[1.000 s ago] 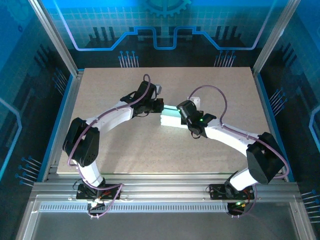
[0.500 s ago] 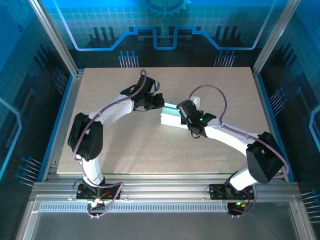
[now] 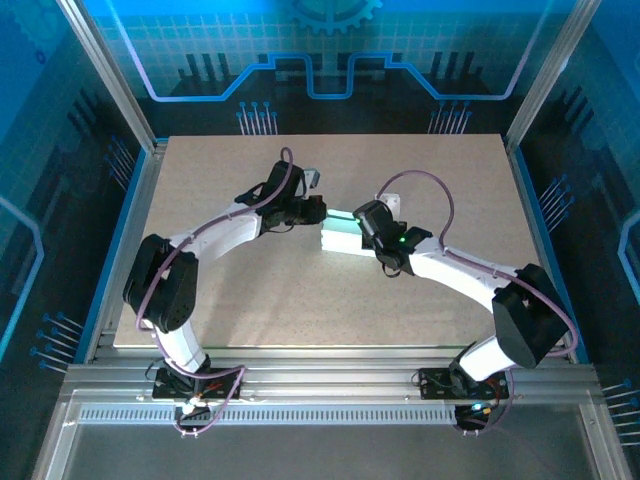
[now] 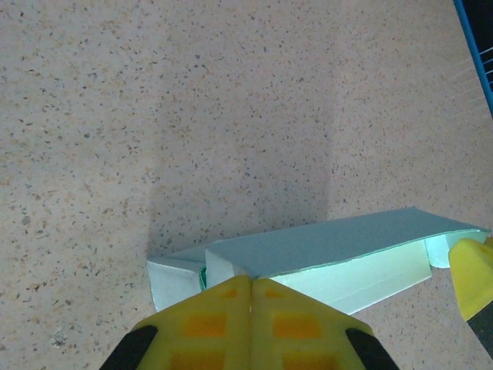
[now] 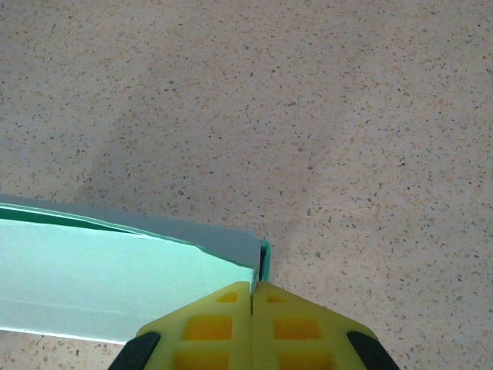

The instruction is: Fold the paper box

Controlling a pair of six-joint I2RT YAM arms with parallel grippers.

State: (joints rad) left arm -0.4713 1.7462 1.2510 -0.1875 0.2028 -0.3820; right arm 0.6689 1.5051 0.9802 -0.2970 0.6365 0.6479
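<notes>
Where closed left gripper [image 4: 251, 287] hangs, paper box [image 4: 323, 245]

Right gripper [image 5: 253, 291]: yellow fingers [image 5: 202, 327] pressed flat together, single dark seam between them. Tips right at end corner of paper box [image 5: 100, 289] (pinching cardboard or merely touching, unclear). Paper box: pale mint, long, raised above worktop [image 5: 323, 116], running off to left of tips. Bright broad face toward camera, duller grey-green panel behind it, slightly bowed. Thin darker teal edge at end nearest fingers. Worktop: beige, dark-speckled, soft shadow beyond box.
</notes>
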